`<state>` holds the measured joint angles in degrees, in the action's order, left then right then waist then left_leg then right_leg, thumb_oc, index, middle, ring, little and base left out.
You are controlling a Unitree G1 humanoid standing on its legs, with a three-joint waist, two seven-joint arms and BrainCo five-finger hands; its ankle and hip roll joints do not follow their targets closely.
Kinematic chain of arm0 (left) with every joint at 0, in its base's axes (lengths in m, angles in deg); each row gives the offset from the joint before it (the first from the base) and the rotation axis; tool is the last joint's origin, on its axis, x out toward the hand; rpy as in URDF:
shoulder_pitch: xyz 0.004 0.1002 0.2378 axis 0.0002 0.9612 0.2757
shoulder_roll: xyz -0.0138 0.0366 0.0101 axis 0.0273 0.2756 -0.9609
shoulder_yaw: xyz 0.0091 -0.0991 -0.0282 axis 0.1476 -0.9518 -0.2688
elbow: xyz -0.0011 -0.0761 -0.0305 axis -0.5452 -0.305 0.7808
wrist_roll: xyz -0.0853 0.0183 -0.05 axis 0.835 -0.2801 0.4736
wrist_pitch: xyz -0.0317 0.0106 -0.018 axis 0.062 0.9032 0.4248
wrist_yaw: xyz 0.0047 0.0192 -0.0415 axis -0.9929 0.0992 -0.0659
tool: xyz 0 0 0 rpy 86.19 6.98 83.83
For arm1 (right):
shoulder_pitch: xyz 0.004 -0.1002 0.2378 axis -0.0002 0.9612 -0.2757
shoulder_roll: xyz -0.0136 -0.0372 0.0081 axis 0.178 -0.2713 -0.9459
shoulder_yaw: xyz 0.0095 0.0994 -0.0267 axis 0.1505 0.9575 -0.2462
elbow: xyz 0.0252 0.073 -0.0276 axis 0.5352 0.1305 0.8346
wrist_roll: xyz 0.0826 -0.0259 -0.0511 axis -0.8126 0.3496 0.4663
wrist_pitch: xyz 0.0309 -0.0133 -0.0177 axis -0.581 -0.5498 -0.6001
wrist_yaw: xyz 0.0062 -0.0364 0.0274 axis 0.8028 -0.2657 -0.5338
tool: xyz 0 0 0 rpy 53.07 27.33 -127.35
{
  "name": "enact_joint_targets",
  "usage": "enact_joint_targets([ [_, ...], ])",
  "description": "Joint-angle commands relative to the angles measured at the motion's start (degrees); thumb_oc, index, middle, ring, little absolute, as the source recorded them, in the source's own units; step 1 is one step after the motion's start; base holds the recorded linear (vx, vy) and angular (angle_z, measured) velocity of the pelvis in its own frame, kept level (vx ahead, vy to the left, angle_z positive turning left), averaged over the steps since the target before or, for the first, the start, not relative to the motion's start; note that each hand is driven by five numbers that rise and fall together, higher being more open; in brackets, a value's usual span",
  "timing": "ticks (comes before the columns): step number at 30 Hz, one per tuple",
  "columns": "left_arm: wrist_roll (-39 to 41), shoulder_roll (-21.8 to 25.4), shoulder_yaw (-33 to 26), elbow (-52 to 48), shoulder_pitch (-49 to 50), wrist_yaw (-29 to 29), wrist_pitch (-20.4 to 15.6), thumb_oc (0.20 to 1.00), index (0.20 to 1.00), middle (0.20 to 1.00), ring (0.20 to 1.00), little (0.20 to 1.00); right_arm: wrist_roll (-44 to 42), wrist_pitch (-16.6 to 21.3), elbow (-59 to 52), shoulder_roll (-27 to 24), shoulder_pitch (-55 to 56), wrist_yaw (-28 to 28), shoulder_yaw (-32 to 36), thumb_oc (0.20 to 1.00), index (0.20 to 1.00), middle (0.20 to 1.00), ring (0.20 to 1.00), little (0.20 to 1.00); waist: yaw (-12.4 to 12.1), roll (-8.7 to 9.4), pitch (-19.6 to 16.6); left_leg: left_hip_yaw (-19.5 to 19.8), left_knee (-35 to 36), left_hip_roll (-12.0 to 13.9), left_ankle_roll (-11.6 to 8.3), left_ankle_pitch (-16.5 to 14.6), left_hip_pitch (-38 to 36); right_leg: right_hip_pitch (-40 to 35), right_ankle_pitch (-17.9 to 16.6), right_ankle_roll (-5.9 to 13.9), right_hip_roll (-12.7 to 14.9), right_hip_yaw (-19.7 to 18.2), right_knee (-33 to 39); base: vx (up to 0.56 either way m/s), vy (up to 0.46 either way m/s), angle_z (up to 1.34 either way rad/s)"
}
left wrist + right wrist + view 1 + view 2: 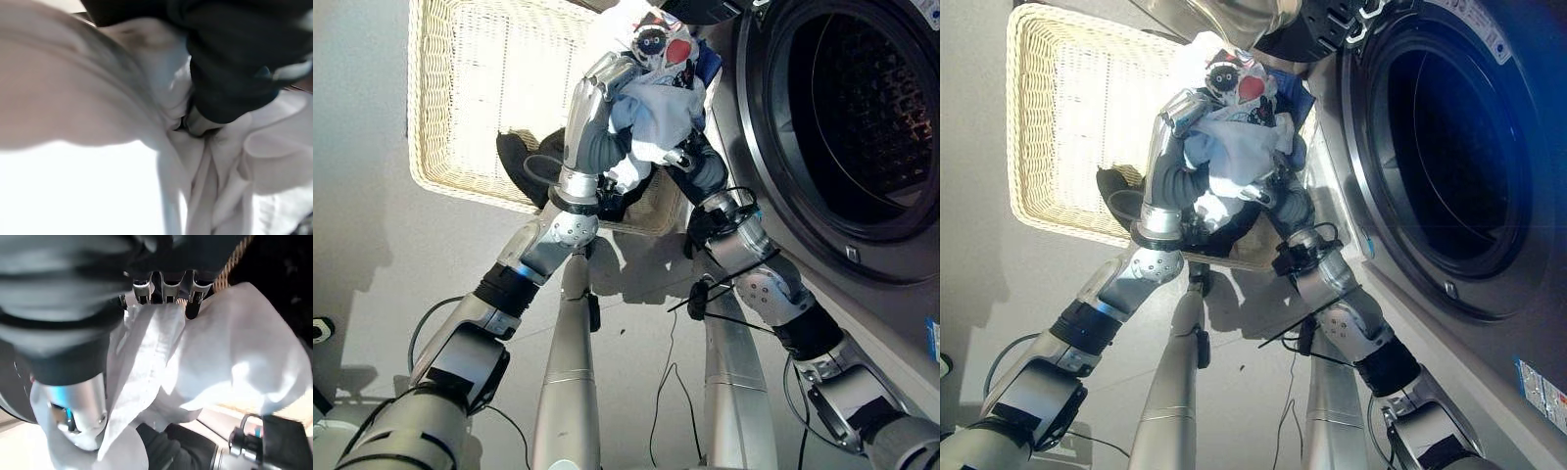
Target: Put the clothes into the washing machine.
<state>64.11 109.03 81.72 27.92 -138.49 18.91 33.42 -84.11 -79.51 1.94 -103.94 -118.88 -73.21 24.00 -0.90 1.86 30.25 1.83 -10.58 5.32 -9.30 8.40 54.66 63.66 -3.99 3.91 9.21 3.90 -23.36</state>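
– Clothes (656,103)?
– Bundled btwn both hands, above the basket's (460,108) right end, left of the washer (842,127).
– Grip?
– Right hand (164,289) fingers curl into cloth. Left hand (607,73) buried; can't tell.

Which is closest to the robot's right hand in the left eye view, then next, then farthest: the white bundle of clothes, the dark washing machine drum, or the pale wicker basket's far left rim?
1. White bundle of clothes, against the right hand.
2. Dark washing machine drum, to its right.
3. Pale wicker basket's far left rim, far left.
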Motion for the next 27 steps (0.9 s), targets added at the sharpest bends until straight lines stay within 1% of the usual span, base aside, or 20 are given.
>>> enact_joint_targets([
  [1, 4.4, -0.8, 1.4, -7.4, -2.0, 4.9, -6.5, 0.200, 0.200, 0.200, 0.200, 0.200, -3.7, 1.7, -7.8, 1.3, -1.0, -4.9, -0.9, 1.000, 1.000, 1.000, 1.000, 1.000, 0.6, -1.17, -0.5, 0.8, -2.7, -7.1, 4.45, -0.9, 1.5, -3.6, -5.2, 5.01, -2.9, 5.8, 5.8, 0.00, 0.000, 0.00],
  [2, 4.7, -0.9, 1.5, -7.5, -1.9, 5.4, -6.7, 0.200, 0.200, 0.200, 0.200, 0.200, -3.6, 1.9, -7.8, 1.4, -1.0, -4.9, -0.9, 1.000, 1.000, 1.000, 1.000, 1.000, 0.6, -1.17, -0.5, 0.9, -2.7, -7.1, 4.47, -0.9, 1.6, -3.6, -5.2, 5.02, -2.9, 5.8, 5.8, 0.00, 0.000, 0.00],
  [3, 5.1, -1.1, 1.7, -7.5, -1.8, 6.2, -7.0, 0.200, 0.200, 0.200, 0.200, 0.200, -3.7, 2.2, -7.7, 1.5, -0.9, -5.1, -0.8, 0.733, 0.733, 0.733, 0.733, 0.733, 0.6, -1.17, -0.5, 0.9, -2.7, -7.2, 4.48, -0.9, 1.6, -3.6, -5.3, 5.04, -2.9, 5.8, 5.8, 0.00, 0.000, 0.00],
  [4, 5.6, -1.2, 2.0, -7.7, -1.8, 7.1, -7.2, 0.200, 0.200, 0.200, 0.200, 0.200, -4.4, 2.4, -7.6, 1.6, -0.8, -5.6, -0.6, 0.322, 0.322, 0.322, 0.322, 0.322, 0.6, -1.17, -0.5, 0.9, -2.7, -7.2, 4.51, -0.9, 1.6, -3.6, -5.3, 5.07, -2.9, 5.8, 5.9, 0.00, 0.000, 0.00],
  [5, 6.5, -1.5, 2.4, -8.1, -1.6, 8.3, -7.3, 0.200, 0.200, 0.200, 0.200, 0.200, -5.2, 2.9, -7.6, 1.9, -0.6, -6.2, -0.5, 0.200, 0.200, 0.200, 0.200, 0.200, 0.7, -1.15, -0.5, 0.8, -2.7, -7.2, 4.54, -0.9, 1.6, -3.6, -5.4, 5.09, -3.0, 5.8, 5.9, 0.00, 0.000, 0.00],
  [7, 6.9, -1.7, 2.6, -8.3, -1.4, 9.0, -7.3, 0.200, 0.200, 0.200, 0.200, 0.200, -5.4, 3.2, -7.7, 2.1, -0.4, -6.4, -0.5, 0.200, 0.200, 0.200, 0.200, 0.200, 0.7, -1.15, -0.5, 0.8, -2.7, -7.3, 4.59, -0.9, 1.6, -3.5, -5.4, 5.11, -3.0, 5.8, 5.9, 0.00, 0.000, 0.00],
  [10, 9.6, -2.4, 3.3, -9.0, -0.4, 11.4, -8.5, 0.200, 0.200, 0.200, 0.200, 0.200, -6.4, 4.0, -7.9, 2.5, 0.2, -7.1, -0.1, 0.200, 0.200, 0.200, 0.200, 0.200, 0.8, -1.17, -0.5, 0.7, -2.5, -7.4, 4.72, -0.9, 1.6, -3.5, -5.7, 5.19, -3.0, 5.8, 6.3, 0.00, 0.000, 0.00],
  [14, 11.2, -2.8, 3.6, -9.8, 0.0, 13.0, -8.8, 0.200, 0.200, 0.200, 0.200, 0.200, -6.5, 4.2, -8.3, 2.6, 0.5, -7.1, 0.1, 0.200, 0.200, 0.200, 0.200, 0.200, 0.8, -1.17, -0.5, 0.7, -2.5, -7.4, 4.77, -0.9, 1.6, -3.4, -5.8, 5.23, -3.0, 5.8, 6.5, 0.00, 0.000, 0.00],
  [17, 12.1, -3.7, 4.2, -10.8, 0.8, 15.6, -9.6, 0.200, 0.200, 0.200, 0.200, 0.200, -7.4, 4.8, -8.4, 3.0, 0.9, -7.1, 0.2, 0.200, 0.200, 0.200, 0.200, 0.200, 0.9, -1.29, -0.5, 0.7, -2.5, -7.6, 4.86, -0.8, 1.8, -3.3, -6.1, 5.28, -3.0, 5.7, 6.7, 0.00, 0.000, 0.00],
  [21, 12.0, -4.1, 4.7, -11.4, 1.1, 16.4, -9.8, 0.200, 0.200, 0.200, 0.200, 0.200, -7.9, 5.2, -8.2, 3.2, 1.3, -8.0, 0.5, 0.200, 0.200, 0.200, 0.200, 0.200, 1.0, -1.28, -0.5, 0.5, -2.5, -7.6, 4.91, -0.7, 1.9, -3.3, -6.1, 5.29, -3.1, 5.7, 6.8, 0.00, 0.000, 0.00],
  [26, 12.2, -3.8, 5.3, -11.5, 1.0, 15.0, -9.1, 0.200, 0.200, 0.200, 0.200, 0.200, -8.5, 5.8, -8.1, 3.0, 1.4, -8.2, 0.5, 0.200, 0.200, 0.200, 0.200, 0.200, 1.0, -1.17, -0.5, 0.5, -2.7, -7.6, 4.95, -0.7, 1.9, -3.3, -6.2, 5.32, -3.1, 5.7, 6.7, 0.00, 0.000, 0.00],
  [27, 12.5, -3.8, 5.2, -11.5, 1.1, 14.9, -8.7, 0.388, 0.388, 0.388, 0.388, 0.388, -8.4, 6.0, -8.0, 3.2, 1.4, -8.1, 0.6, 0.200, 0.200, 0.200, 0.200, 0.200, 1.0, -1.13, -0.5, 0.6, -2.7, -7.7, 4.94, -0.7, 1.9, -3.4, -6.2, 5.35, -3.1, 5.7, 6.8, 0.00, 0.000, 0.00],
])
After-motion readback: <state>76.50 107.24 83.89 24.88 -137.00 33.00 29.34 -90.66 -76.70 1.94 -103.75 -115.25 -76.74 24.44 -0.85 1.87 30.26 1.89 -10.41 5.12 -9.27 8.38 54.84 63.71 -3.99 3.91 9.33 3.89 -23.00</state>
